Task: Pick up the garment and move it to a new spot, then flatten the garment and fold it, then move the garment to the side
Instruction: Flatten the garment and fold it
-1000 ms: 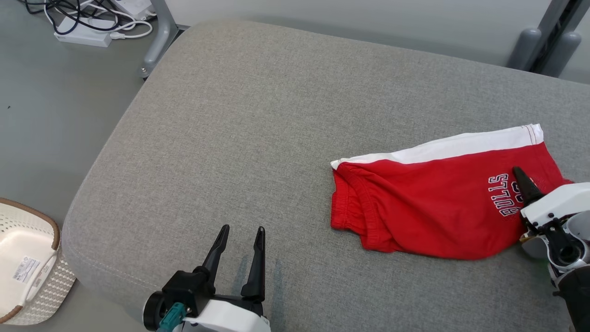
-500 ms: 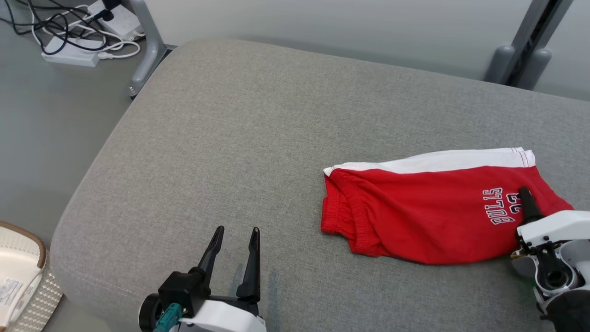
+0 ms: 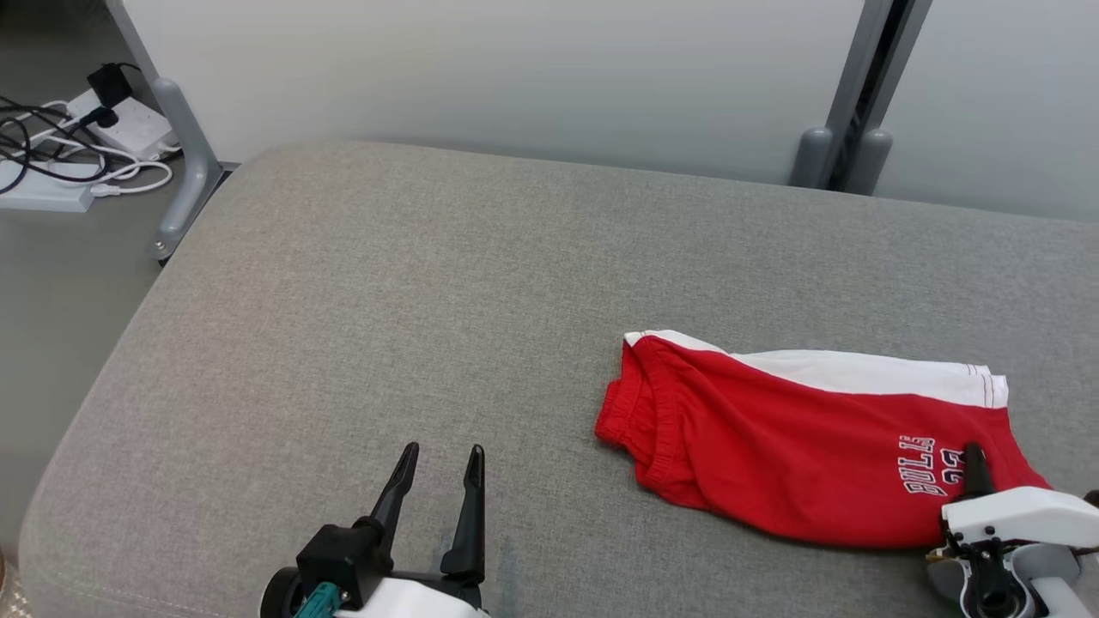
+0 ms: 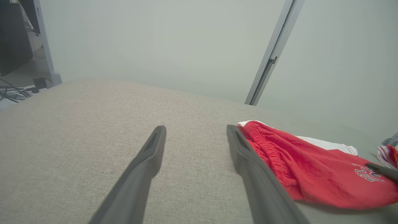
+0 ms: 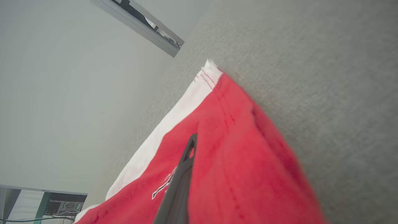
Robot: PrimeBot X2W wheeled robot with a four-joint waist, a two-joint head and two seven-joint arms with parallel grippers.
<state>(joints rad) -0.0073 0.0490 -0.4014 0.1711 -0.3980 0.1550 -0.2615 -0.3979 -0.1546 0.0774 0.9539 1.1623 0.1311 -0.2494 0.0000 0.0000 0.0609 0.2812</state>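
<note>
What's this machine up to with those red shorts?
The robot is handling red shorts lying on a grey cushion. Its right end effector is shut on them near the printed lettering, apparently to pick them up. The left end effector hovers open over bare cushion, touching nothing.

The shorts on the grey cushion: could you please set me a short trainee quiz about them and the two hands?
1. True or false: the left hand is open and clear of the shorts.
2. Where on the shorts is the right hand shut? A: at the waistband end. B: by the lettering. C: nowhere, it hangs above them.
3. Fill in: the stripe along the shorts' far edge is ____.

Key: 1 true; 2 B; 3 white.
</note>
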